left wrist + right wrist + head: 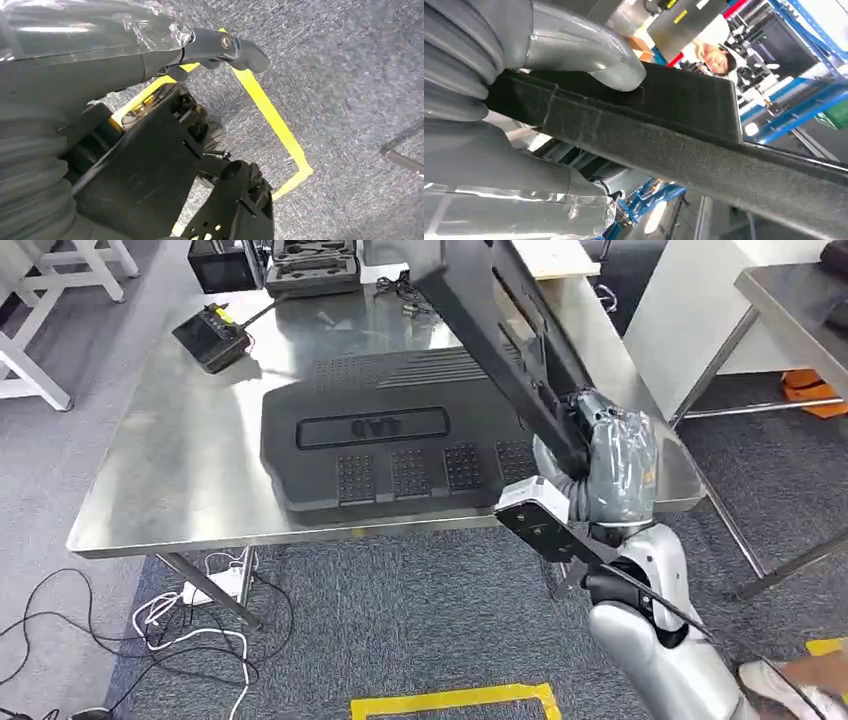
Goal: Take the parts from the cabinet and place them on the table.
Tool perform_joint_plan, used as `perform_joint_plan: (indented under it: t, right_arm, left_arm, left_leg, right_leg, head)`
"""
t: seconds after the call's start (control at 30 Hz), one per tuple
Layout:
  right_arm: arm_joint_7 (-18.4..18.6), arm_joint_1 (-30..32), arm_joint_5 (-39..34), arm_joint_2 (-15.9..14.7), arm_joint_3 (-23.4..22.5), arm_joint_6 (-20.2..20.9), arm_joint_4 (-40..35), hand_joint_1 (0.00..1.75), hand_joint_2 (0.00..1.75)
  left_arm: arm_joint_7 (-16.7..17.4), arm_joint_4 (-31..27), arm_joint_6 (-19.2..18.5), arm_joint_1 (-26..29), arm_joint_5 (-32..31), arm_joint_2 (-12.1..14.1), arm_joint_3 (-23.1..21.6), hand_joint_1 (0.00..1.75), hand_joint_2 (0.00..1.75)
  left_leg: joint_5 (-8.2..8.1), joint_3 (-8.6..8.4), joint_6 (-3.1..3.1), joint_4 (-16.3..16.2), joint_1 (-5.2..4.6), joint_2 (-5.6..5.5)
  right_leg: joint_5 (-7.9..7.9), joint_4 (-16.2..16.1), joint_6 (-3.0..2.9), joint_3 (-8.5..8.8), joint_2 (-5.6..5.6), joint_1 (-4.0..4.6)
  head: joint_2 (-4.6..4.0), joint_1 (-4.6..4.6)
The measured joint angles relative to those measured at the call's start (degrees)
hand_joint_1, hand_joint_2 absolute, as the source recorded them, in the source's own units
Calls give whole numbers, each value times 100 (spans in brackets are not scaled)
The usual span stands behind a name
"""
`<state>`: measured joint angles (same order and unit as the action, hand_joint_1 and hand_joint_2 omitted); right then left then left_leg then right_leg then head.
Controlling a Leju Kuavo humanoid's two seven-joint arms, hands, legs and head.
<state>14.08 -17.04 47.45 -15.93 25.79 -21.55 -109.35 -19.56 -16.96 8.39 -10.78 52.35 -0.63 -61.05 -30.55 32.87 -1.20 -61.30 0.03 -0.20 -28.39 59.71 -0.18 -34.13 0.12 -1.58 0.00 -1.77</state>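
A long black panel (500, 320) hangs tilted over the right side of the steel table (170, 460), and my right hand (600, 455) grips its lower end. In the right wrist view the grey thumb (589, 60) presses on the panel's textured black edge (684, 140). A second, wide black moulded part (390, 445) lies flat in the middle of the table, under the held panel. My left hand (150, 55) hangs over the carpet with its thumb stretched out and nothing in it.
A black device with a yellow label (212, 335) and black trays (310, 265) sit at the table's far side. Cables (190, 620) lie on the floor at left. Yellow tape (455, 702) marks the carpet. Another table (800, 300) stands at right. A person's shoe (790, 680) is nearby.
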Motion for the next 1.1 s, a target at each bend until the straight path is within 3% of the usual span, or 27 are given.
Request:
perform_joint_plan:
  t: [0.03,0.1,0.13,0.17,0.2,0.27,0.3,0.33,0.43,0.47,0.5,0.53,0.6,0.63,0.67,0.7,0.77,0.8,0.83,0.87,0.93,1.0,1.03,1.1]
  right_arm:
    - [-4,-52,24,0,9,4,0,175,175]
    - [-2,-114,70,0,59,18,0,175,175]
    - [-2,-131,81,0,88,28,0,175,175]
    - [-2,-135,85,0,107,28,0,175,175]
    - [0,-142,87,0,127,28,0,175,175]
    - [0,-184,90,0,155,28,0,175,175]
    - [0,-211,90,0,166,28,0,175,175]
    - [0,-244,90,0,177,28,-2,175,175]
    - [4,-253,92,0,208,31,-2,175,175]
    - [4,-266,90,-2,225,28,-6,175,175]
    - [4,-269,92,-11,238,28,-11,175,175]
    - [5,-297,92,-11,256,26,-11,175,175]
    - [7,-301,90,-11,273,31,-11,175,175]
    - [7,-296,90,-13,291,39,-11,175,175]
    - [11,-299,83,-13,306,48,-11,175,175]
    - [15,-305,72,-13,319,72,-11,175,175]
    - [17,-351,42,-13,350,114,-9,175,175]
    - [17,-388,22,-13,361,133,-9,175,175]
    - [15,-417,-13,-11,378,149,0,175,175]
    - [17,-445,-28,-11,398,162,4,175,175]
    - [4,-470,-74,-11,437,175,26,175,175]
    - [-4,-536,-118,-4,470,181,42,175,175]
    - [-13,-575,-129,-4,479,181,46,175,175]
    - [-33,-625,-164,-2,516,181,70,175,175]
  left_arm:
    - [0,0,0,-3,0,0,0,0,175]
    - [0,0,0,11,0,0,0,0,175]
    - [0,0,-2,20,0,0,0,0,175]
    - [2,0,0,24,0,0,0,0,175]
    - [0,0,0,22,0,2,0,0,175]
    - [2,0,-2,19,0,4,0,0,175]
    - [2,0,0,18,0,19,0,0,175]
    - [0,2,0,15,0,24,0,0,175]
    - [4,2,0,24,0,33,0,0,175]
    - [7,2,0,15,2,37,0,0,175]
    - [4,2,0,10,0,39,0,0,175]
    - [4,2,0,6,0,39,0,0,175]
    - [4,2,-7,12,-2,39,0,0,175]
    - [4,2,-9,16,-2,39,0,0,175]
    - [4,2,-9,18,-4,39,0,0,175]
    - [4,2,-9,19,-7,42,0,0,175]
    - [4,2,-11,18,-13,42,0,0,175]
    - [4,2,-11,18,-18,42,0,0,175]
    - [4,2,-11,10,-15,42,0,0,175]
    - [2,4,-11,8,-20,44,0,0,175]
    - [2,2,-11,12,-24,44,0,0,175]
    - [0,2,-11,7,-28,52,0,0,175]
    - [0,2,-11,5,-31,52,0,0,175]
    - [0,2,-11,20,-42,52,0,0,175]
  left_leg:
    - [-180,163,-25,-343,13,-1]
    - [-556,649,-58,-1260,40,0]
    - [-603,859,-64,-1586,45,0]
    - [-487,913,-55,-1581,45,0]
    - [-252,836,-38,-1317,44,-1]
    - [361,428,29,-328,35,-2]
    - [460,293,79,83,13,-8]
    - [422,253,105,146,-21,-8]
    - [391,252,155,193,-55,-7]
    - [416,201,190,291,1,-5]
    - [436,138,215,359,20,5]
    - [428,109,257,379,23,8]
    - [403,85,295,381,19,13]
    - [385,81,300,374,16,13]
    - [369,70,301,368,16,11]
    - [345,43,294,361,17,2]
    - [272,-20,258,319,24,-13]
    - [228,-41,226,288,27,-14]
    - [196,-18,180,254,-14,-15]
    - [196,-8,157,255,-7,-16]
    - [195,-33,111,287,0,-14]
    - [105,-53,28,190,16,-11]
    - [-26,47,-1,-42,8,-7]
    - [-425,511,-44,-945,35,-5]
  right_leg:
    - [-19,0,-30,20,-11,-1]
    - [-53,0,-73,60,-19,12]
    - [-72,1,-73,80,-18,16]
    - [-92,1,-70,109,-14,18]
    - [-116,1,-62,144,-8,18]
    - [-176,0,-35,241,2,19]
    - [-204,-9,-14,268,2,7]
    - [-218,-3,17,257,18,50]
    - [-203,-98,107,282,12,13]
    - [-229,-110,148,316,15,34]
    - [-303,9,152,306,7,13]
    - [-458,278,152,172,10,20]
    - [-853,1204,181,-334,10,20]
    - [-926,1574,196,-567,10,20]
    - [-852,1664,201,-669,9,18]
    - [-631,1471,203,-624,7,13]
    - [-12,499,188,-239,1,9]
    - [133,51,174,-82,-12,12]
    - [38,5,165,-31,-13,61]
    - [46,7,114,-45,4,53]
    - [30,3,72,-45,16,75]
    - [52,-70,12,19,3,24]
    - [33,-80,-21,42,-6,15]
    - [2,-79,-69,74,-22,19]
  head:
    - [0,68]
    - [0,123]
    - [0,138]
    - [0,149]
    - [0,160]
    - [0,186]
    - [0,193]
    - [0,199]
    - [0,217]
    - [0,206]
    - [0,197]
    - [0,162]
    - [0,98]
    - [0,77]
    - [0,55]
    - [0,24]
    - [0,-33]
    - [0,-68]
    - [0,-70]
    - [0,-76]
    - [0,-28]
    - [0,-30]
    - [-2,27]
    - [0,110]
